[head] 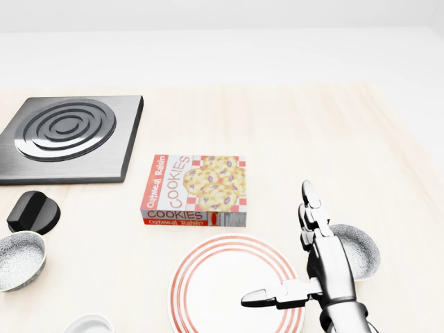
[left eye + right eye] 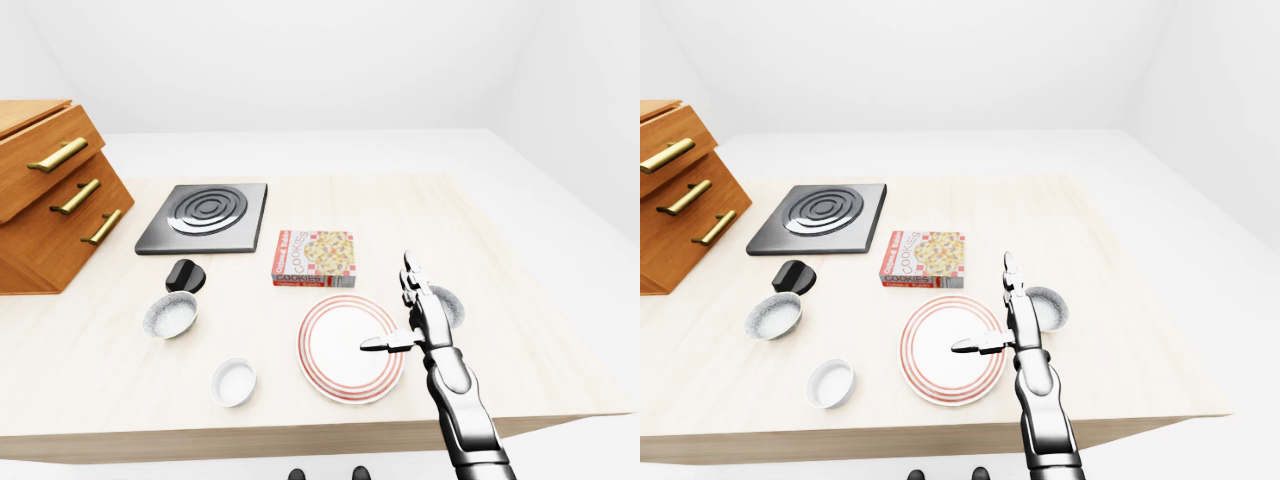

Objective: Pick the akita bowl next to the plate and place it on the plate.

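The akita bowl [image 1: 357,248], grey and speckled, stands on the wooden table just right of the red-ringed white plate [image 1: 182,284]. My right hand [image 1: 278,244] is open between them in the head view. Its fingers [image 1: 310,201] point up the picture alongside the bowl's left rim, hiding part of it, and its thumb sticks out to the left over the plate. Nothing is held. I cannot tell whether the fingers touch the bowl. The left hand does not show in any view.
A cookie box [image 1: 194,191] lies above the plate, with a black stove plate [image 1: 66,135] beyond it. At the left are a black knob-like object [image 1: 33,211], a second patterned bowl [image 1: 17,258], a small white bowl [image 2: 233,381] and a wooden drawer cabinet [image 2: 50,195].
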Robot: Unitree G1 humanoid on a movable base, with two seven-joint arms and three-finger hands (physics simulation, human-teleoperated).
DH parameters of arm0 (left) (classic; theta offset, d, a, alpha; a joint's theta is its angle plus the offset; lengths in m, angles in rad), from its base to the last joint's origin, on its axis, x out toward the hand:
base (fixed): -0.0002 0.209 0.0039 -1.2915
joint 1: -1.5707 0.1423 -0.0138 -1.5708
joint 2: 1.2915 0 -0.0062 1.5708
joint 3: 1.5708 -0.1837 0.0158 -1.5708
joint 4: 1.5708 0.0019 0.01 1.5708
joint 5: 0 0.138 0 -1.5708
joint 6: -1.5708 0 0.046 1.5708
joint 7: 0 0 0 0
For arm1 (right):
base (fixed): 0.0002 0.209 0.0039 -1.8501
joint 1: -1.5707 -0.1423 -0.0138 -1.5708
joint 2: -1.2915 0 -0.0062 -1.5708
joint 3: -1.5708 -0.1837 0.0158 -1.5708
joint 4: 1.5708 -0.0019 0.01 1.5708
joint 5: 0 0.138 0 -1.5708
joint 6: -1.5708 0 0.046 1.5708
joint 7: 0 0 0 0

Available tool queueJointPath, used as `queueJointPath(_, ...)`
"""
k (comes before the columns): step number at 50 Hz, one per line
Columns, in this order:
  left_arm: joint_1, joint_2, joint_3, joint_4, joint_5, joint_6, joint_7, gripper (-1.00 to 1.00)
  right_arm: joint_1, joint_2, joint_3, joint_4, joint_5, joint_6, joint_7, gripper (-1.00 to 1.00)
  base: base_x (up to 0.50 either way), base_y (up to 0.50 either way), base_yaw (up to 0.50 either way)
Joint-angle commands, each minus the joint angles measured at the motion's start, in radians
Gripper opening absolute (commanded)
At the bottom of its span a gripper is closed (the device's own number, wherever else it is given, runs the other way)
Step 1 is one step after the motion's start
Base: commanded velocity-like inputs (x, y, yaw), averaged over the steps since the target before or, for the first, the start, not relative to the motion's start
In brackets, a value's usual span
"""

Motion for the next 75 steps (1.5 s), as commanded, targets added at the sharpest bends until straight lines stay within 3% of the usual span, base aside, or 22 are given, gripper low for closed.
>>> queueJointPath(1, 0.002, 0.015, -0.042, 0.067, -0.04, 0.0, -0.001, 1.0, 0.003, 0.0, 0.001, -0.003, -0.002, 0.001, 0.0, 1.0, 0.0, 0.0, 0.0)
queueJointPath(9, -0.017, 0.028, -0.045, 0.051, -0.029, 0.0, 0.0, 1.0, 0.004, -0.002, 0.01, 0.008, -0.035, -0.02, -0.01, 1.0, 0.0, 0.0, 0.0)
queueJointPath(36, -0.017, 0.028, -0.041, 0.051, -0.024, 0.0, -0.001, 1.0, 0.004, -0.001, 0.008, 0.008, -0.037, -0.02, -0.008, 1.0, 0.0, 0.0, 0.0)
queueJointPath(45, -0.015, 0.032, -0.037, 0.049, -0.023, 0.0, -0.009, 1.0, 0.003, -0.007, 0.008, 0.01, -0.078, -0.029, -0.023, 1.0, 0.0, 0.0, 0.0)
queueJointPath(48, -0.015, 0.035, -0.037, 0.047, -0.024, 0.0, -0.011, 1.0, 0.005, -0.019, 0.008, -0.019, -0.114, -0.027, -0.025, 1.0, 0.0, 0.0, 0.0)
queueJointPath(49, -0.015, 0.034, -0.036, 0.046, -0.024, 0.0, -0.012, 1.0, -0.004, -0.03, -0.002, -0.044, -0.15, -0.044, -0.047, 1.0, 0.0, 0.0, 0.0)
queueJointPath(53, -0.016, 0.033, -0.036, 0.046, -0.023, 0.0, -0.011, 1.0, -0.009, -0.041, -0.023, -0.117, -0.214, -0.039, -0.06, 1.0, 0.0, 0.0, 0.0)
queueJointPath(63, -0.016, 0.035, -0.034, 0.044, -0.025, 0.0, -0.01, 1.0, -0.022, -0.062, -0.088, -0.293, -0.335, 0.013, -0.041, 1.0, 0.0, 0.0, 0.0)
queueJointPath(65, -0.016, 0.033, -0.034, 0.046, -0.025, 0.0, -0.011, 1.0, -0.026, -0.068, -0.101, -0.308, -0.356, 0.007, -0.044, 1.0, 0.0, 0.0, 0.0)
queueJointPath(69, -0.016, 0.035, -0.033, 0.045, -0.027, 0.0, -0.011, 1.0, -0.031, -0.065, -0.128, -0.388, -0.352, 0.09, 0.007, 1.0, 0.0, 0.0, 0.0)
queueJointPath(72, -0.014, 0.035, -0.032, 0.045, -0.029, 0.0, -0.012, 1.0, -0.029, -0.08, -0.143, -0.414, -0.395, 0.09, 0.01, 1.0, 0.0, 0.0, 0.0)
queueJointPath(75, -0.012, 0.033, -0.032, 0.046, -0.029, 0.0, -0.014, 1.0, -0.044, -0.09, -0.17, -0.453, -0.458, 0.129, 0.005, 1.0, 0.0, 0.0, 0.0)
